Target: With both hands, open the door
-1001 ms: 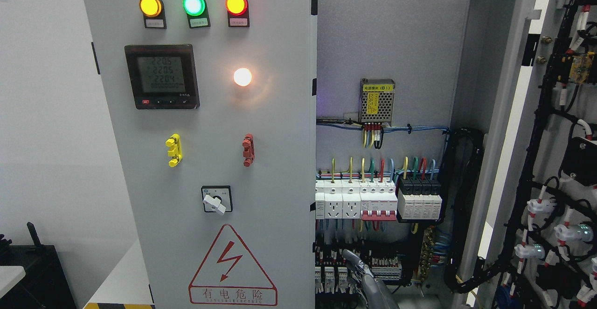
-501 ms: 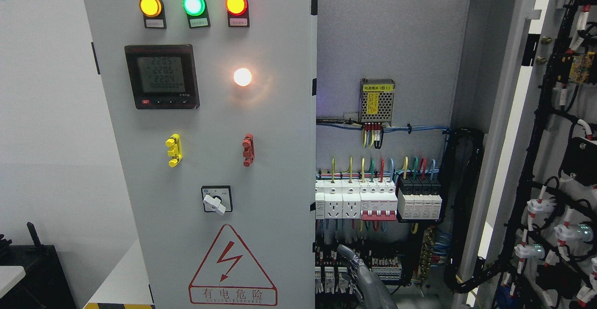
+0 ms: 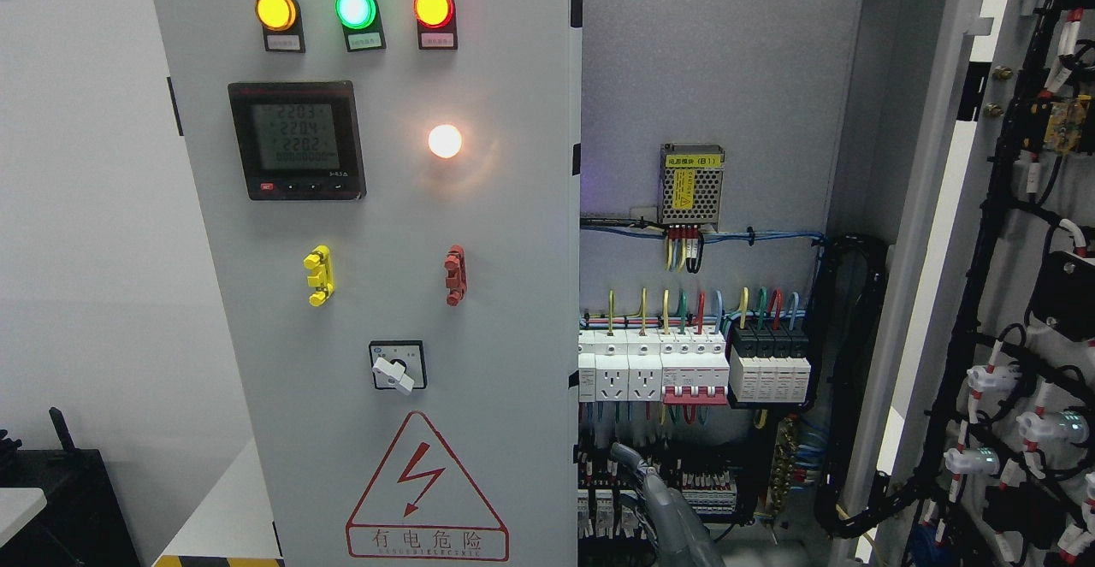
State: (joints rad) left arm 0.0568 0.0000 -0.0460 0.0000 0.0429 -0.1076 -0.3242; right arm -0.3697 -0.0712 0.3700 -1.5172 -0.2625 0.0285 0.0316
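Rising from the bottom edge right of the middle, a grey robot hand [image 3: 663, 503] shows only as one or two fingers [image 3: 630, 457] pointing up and to the left in front of the lower terminal rows [image 3: 719, 490] — whether it is spread or curled cannot be told, it has hold of nothing that shows, and which arm it belongs to is not clear either. Its tip is close to the right edge of the left door [image 3: 385, 293], which stands closed and carries four lit lamps [image 3: 355, 8], a meter [image 3: 297, 140], a rotary switch [image 3: 396, 367] and a red warning triangle [image 3: 425, 486]. The right door [image 3: 1018, 293] is swung wide open at the picture's right, its wiring-covered inner face showing — between the two doors lies the cabinet interior with a row of breakers [image 3: 693, 368].
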